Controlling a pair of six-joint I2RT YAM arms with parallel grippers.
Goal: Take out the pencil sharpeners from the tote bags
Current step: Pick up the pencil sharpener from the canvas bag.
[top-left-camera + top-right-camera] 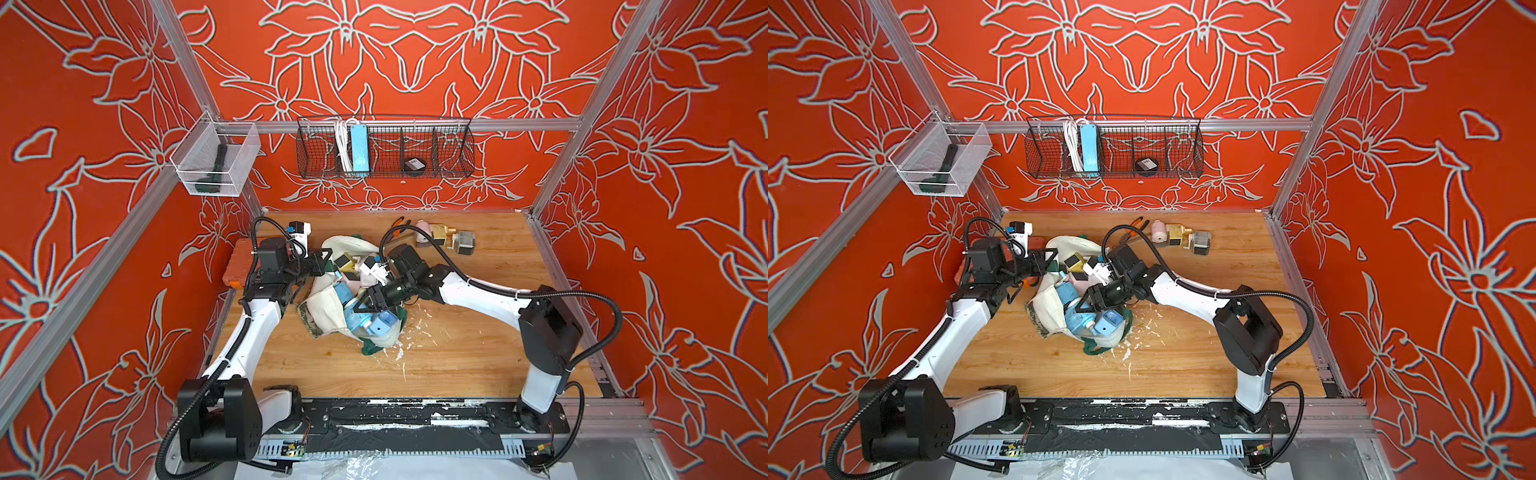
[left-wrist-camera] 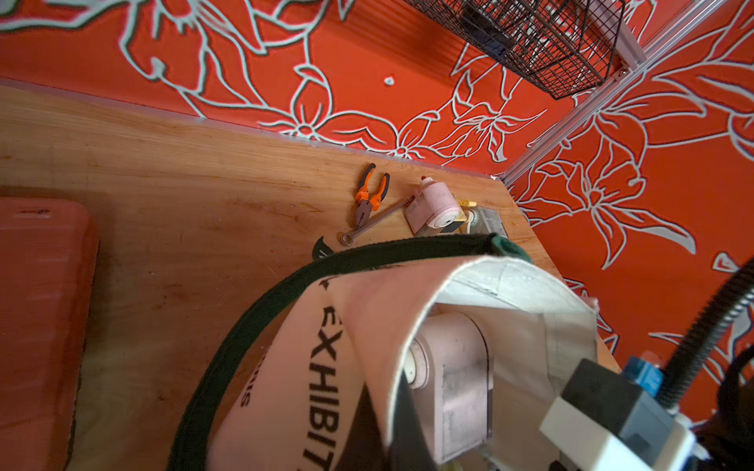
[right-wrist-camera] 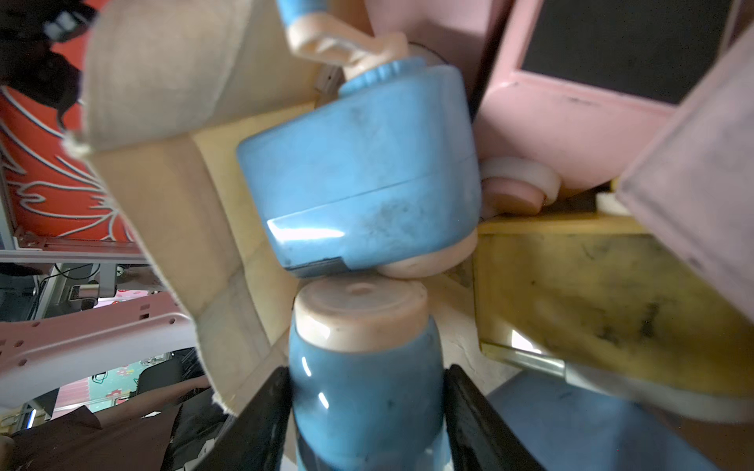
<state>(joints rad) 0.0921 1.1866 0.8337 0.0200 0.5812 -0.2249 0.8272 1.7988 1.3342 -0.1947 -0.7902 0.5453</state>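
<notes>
r hand point(image 3: 367, 373) clamped on blue sharpener point(image 3: 363, 412), l hand point(image 1: 326, 259) shut on tote bag point(image 1: 328, 307) rim

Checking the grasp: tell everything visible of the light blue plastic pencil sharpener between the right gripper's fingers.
The light blue plastic pencil sharpener is glossy, rounded and scuffed, with a cream cap at its end. It lies inside the cream canvas tote bag. The right gripper's black fingers press on both its sides, and its cap touches a second blue sharpener.
</notes>
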